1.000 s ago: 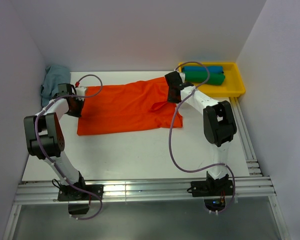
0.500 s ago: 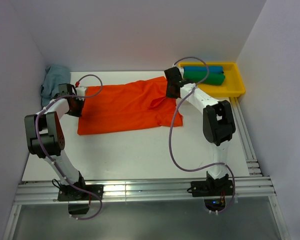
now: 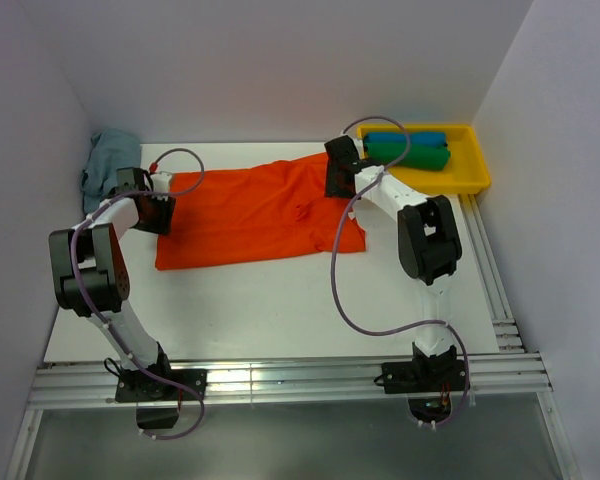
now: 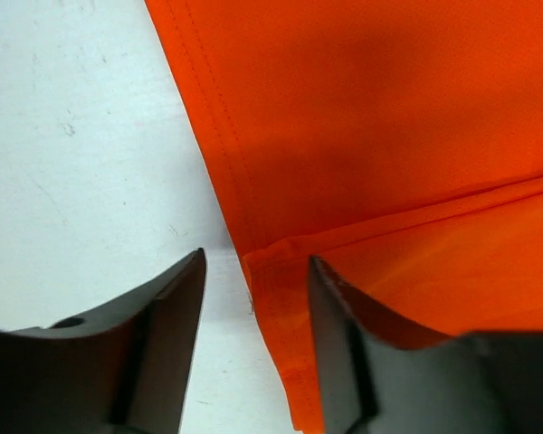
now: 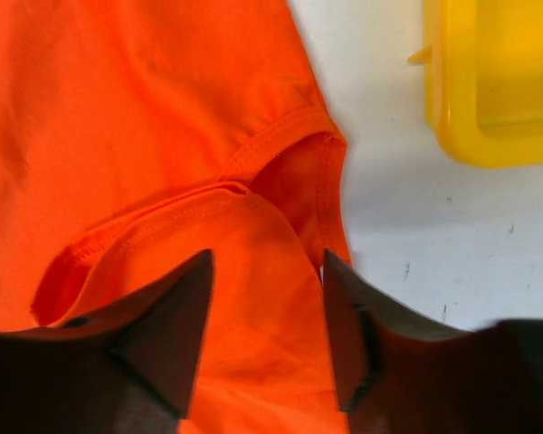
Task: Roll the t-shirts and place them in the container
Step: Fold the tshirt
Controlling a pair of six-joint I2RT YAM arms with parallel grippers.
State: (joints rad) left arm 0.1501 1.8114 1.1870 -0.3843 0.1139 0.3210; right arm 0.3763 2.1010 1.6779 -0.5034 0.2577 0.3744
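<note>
Both sit open: left tool (image 4: 255, 271) straddles the orange shirt (image 3: 250, 215) hem corner, right tool (image 5: 267, 271) over its tray-side seam, white bench (image 3: 280, 300) showing out front.

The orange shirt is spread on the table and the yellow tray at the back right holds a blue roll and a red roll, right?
Not quite: the top external view shows a green roll, not red, beside the blue roll in the yellow tray. The orange shirt is spread on the table.

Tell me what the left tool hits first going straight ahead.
Probably the hemmed edge of the orange shirt, lying on the table just ahead of the left tool, whose fingers are open; distance is unclear.
</note>
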